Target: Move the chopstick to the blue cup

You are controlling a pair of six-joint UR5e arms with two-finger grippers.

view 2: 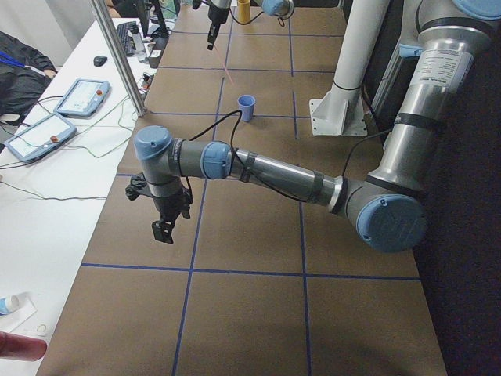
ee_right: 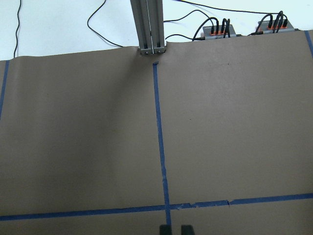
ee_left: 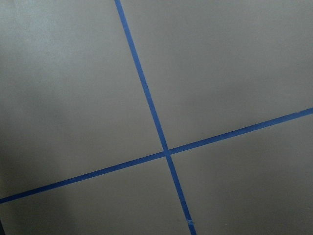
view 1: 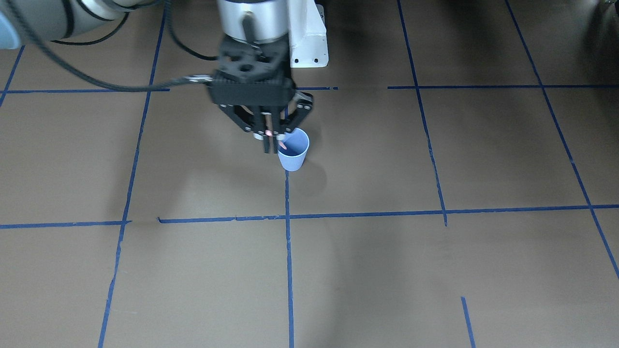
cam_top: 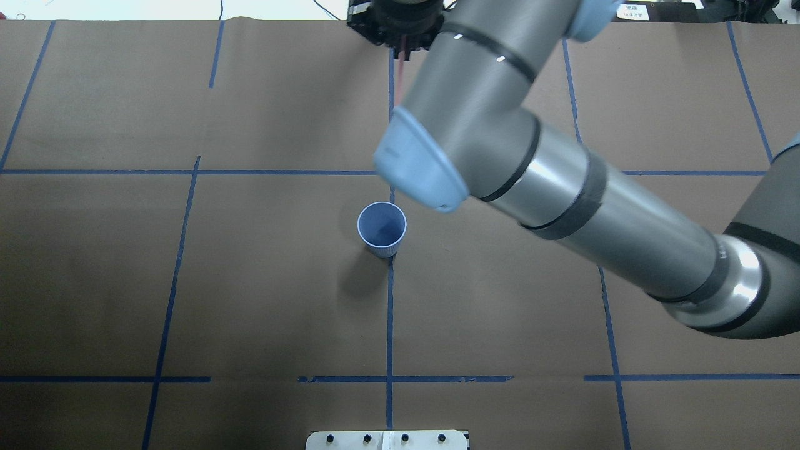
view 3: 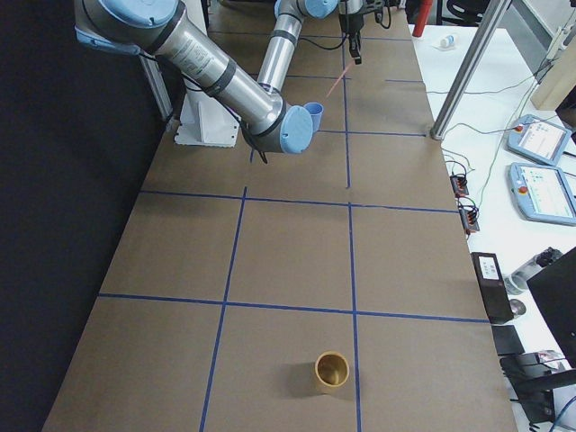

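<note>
The left gripper (view 2: 163,232) is hovering over the left end of the brown table (cam_top: 125,281), and the pictures are not showing whether its jaws are parted or closed. At mid-table the blue cup (cam_top: 382,229) is standing upright on a blue tape line (cam_top: 389,325). High above, toward the cup's far side, the right gripper (view 1: 268,144) is clenching the chopstick (view 3: 338,84), which is hanging slanted with its lower tip outside the cup. A tan cup (view 3: 331,371) is sitting near the right end.

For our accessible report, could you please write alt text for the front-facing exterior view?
The right pincer grips the chopstick, its pink tip showing against the blue cup on a brown table gridded with blue tape.
</note>
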